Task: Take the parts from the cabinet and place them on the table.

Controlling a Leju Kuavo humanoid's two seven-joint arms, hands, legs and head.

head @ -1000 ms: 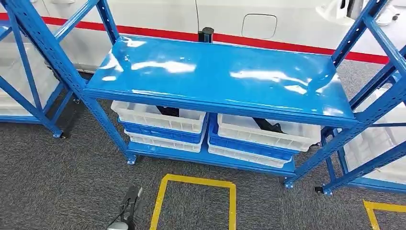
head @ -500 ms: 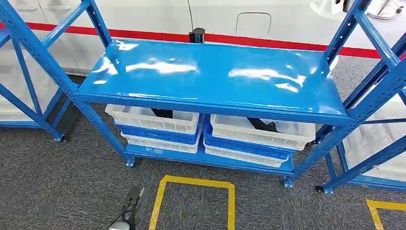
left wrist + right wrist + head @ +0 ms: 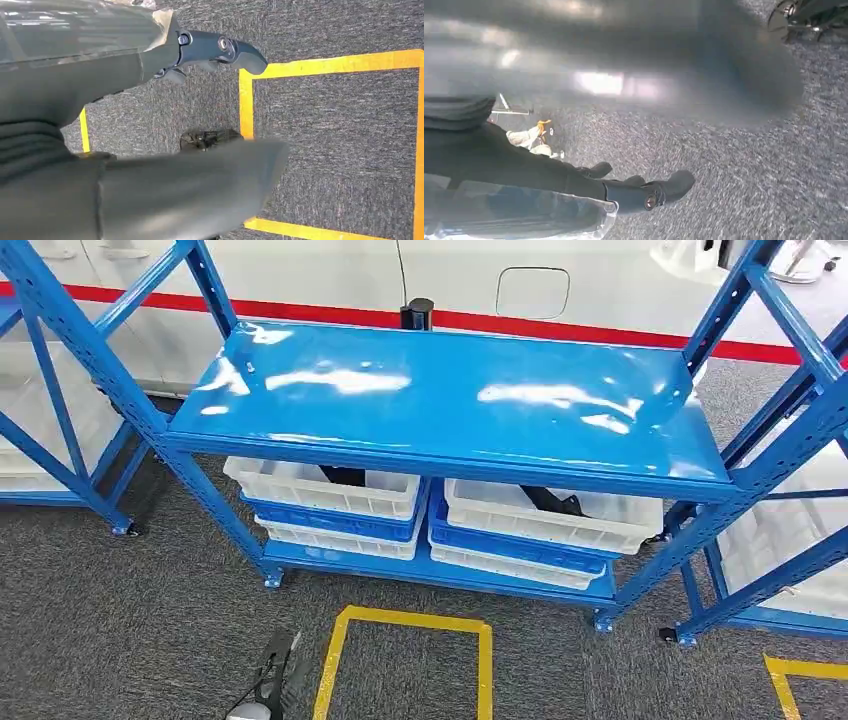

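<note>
A blue metal cabinet rack [image 3: 450,455] stands in front of me in the head view. Its low shelf carries two white bins, one on the left [image 3: 300,490] and one on the right [image 3: 600,525], each stacked over blue and white bins. A black part [image 3: 343,476] lies in the left bin and another black part [image 3: 556,502] in the right one, both half hidden under the glossy top shelf [image 3: 450,390]. My left hand [image 3: 272,680] hangs low over the carpet, well short of the rack. My left hand [image 3: 100,75] and my right hand [image 3: 524,165] hold nothing, thumb and fingers apart.
A yellow tape square [image 3: 405,620] marks the grey carpet just before the rack, with a second tape corner [image 3: 790,672] at the right. More blue racks stand at the left [image 3: 60,410] and right [image 3: 790,540]. A white car stands behind, with a red barrier belt in front of it.
The whole picture has shifted a little, so my head camera moved. Rack, bins and parts keep their places relative to each other, and my left hand still hangs low.
</note>
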